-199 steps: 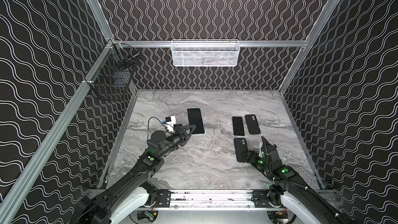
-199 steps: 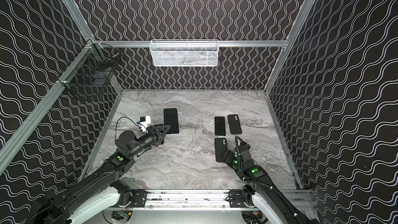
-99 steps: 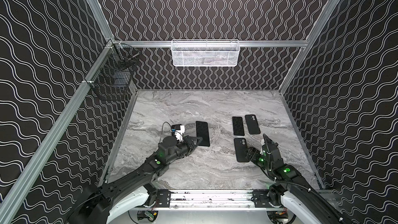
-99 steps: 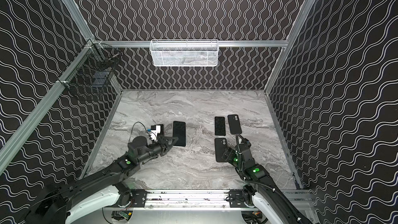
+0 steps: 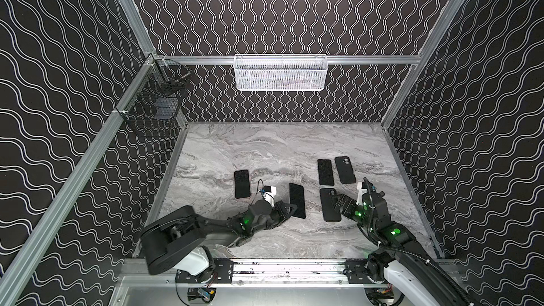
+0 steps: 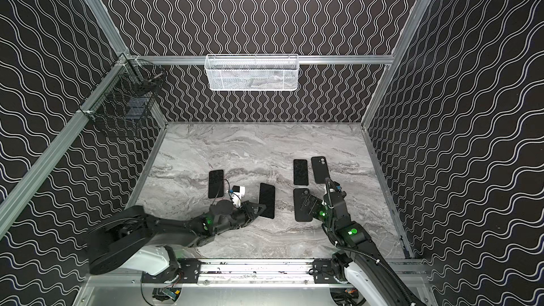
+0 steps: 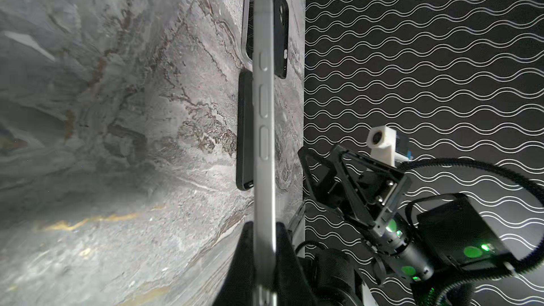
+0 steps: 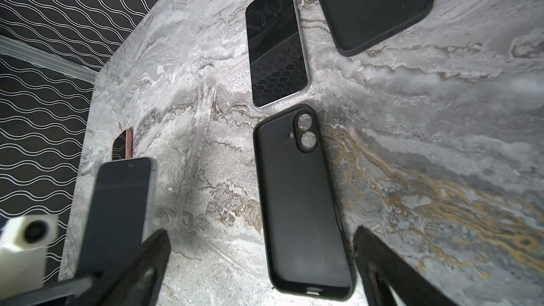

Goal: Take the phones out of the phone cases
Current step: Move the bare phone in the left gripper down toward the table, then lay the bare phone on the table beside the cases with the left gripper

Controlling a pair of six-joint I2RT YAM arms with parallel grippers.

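A: Phone [image 5: 296, 200] position?
B: Out of its case. Left gripper [image 5: 290, 211] is clamped on the phone's near end, silver edge showing.
A: And the black phone case [image 8: 303, 201]?
B: Empty on the marble table [image 5: 265, 148], just right of the phone. Right gripper [image 8: 261, 232] gapes wide over it.

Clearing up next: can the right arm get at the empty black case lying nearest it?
Probably yes. The right gripper hangs open just above the near case, a finger on either side, and nothing lies on it. The phone in the left gripper is off to one side.
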